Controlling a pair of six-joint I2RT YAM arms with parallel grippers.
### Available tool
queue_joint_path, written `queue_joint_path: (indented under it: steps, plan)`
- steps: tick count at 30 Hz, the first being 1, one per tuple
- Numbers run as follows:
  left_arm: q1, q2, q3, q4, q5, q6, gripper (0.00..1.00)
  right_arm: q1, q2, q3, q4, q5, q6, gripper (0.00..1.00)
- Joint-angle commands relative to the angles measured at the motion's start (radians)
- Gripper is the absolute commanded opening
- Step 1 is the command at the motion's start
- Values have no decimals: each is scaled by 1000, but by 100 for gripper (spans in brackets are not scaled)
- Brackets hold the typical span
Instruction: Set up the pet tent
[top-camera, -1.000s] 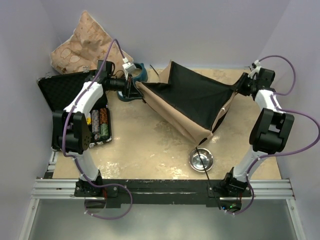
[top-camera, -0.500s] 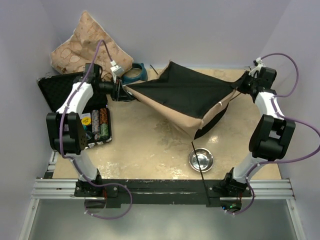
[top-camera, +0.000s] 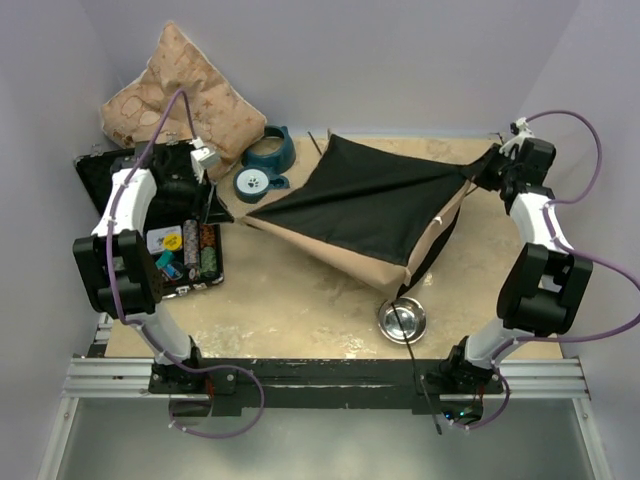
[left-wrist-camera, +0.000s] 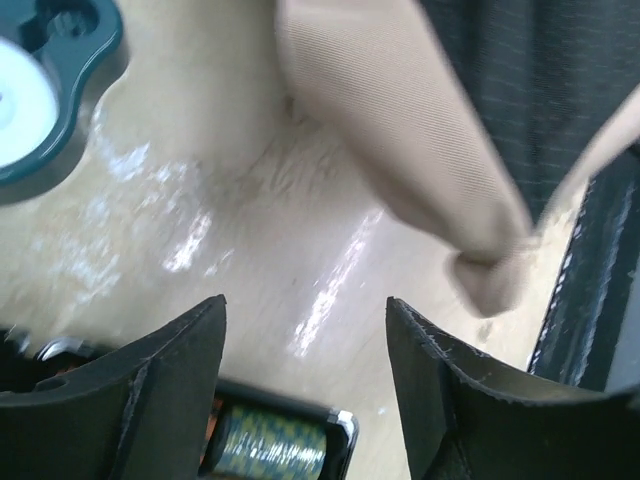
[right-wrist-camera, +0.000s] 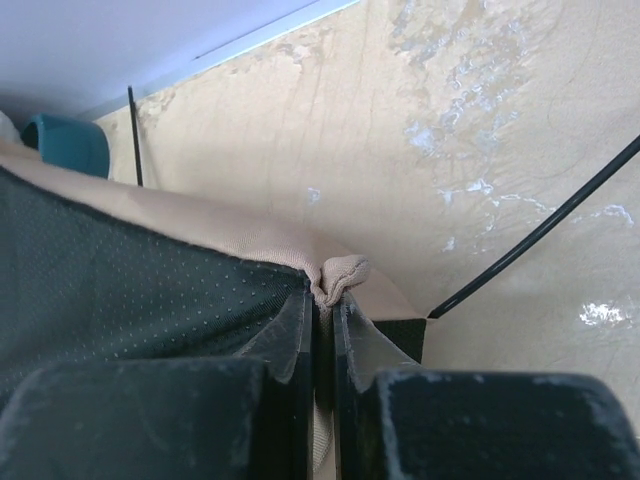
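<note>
The pet tent lies collapsed across the table's middle, black lining up, tan fabric along its near edge. My right gripper is shut on its tan far-right corner, fabric pinched between the fingers. My left gripper stands open over the black case's edge, with nothing between its fingers. The tent's tan left corner hangs free just ahead and to the right of it. A thin dark pole runs off beside the right corner.
A star-patterned pillow leans in the back left corner. A teal bowl stand sits behind the tent's left tip. The open black case of poker chips lies at left. A steel bowl sits near the front.
My left gripper opened, let go of the tent's left corner and drew back left over the case. The tent dropped lower and flatter. The right gripper kept its hold.
</note>
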Motion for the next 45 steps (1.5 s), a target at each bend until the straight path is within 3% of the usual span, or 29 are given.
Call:
queue_joint_path:
  steps: [1,4,7,10,13,20,24,30,40,45]
  plan:
    - [56,0,93,-110,-99,185,70,-10,-70,-9,135,-3,19,0]
    - [59,8,176,-112,-187,215,71,-12,-82,-18,150,-15,16,0]
    - [49,27,309,-118,-138,213,80,-10,-96,-28,156,-42,11,0]
    - [-25,55,458,-43,-112,85,81,-9,-117,-46,167,-78,-3,0]
    - [-172,70,535,116,-119,-88,81,-6,-143,-64,175,-115,-26,0]
    - [-463,119,524,612,-75,-486,82,8,-212,-89,183,-164,-50,0]
    - [-565,187,526,892,-64,-743,79,37,-266,-98,195,-178,-53,0]
    - [-658,247,533,1210,-84,-986,81,117,-350,-78,206,-139,-72,0]
    - [-786,242,520,1281,-171,-1026,96,244,-446,-29,221,-72,-47,0]
    - [-832,236,527,1235,-234,-945,91,283,-464,-17,241,-73,-17,0]
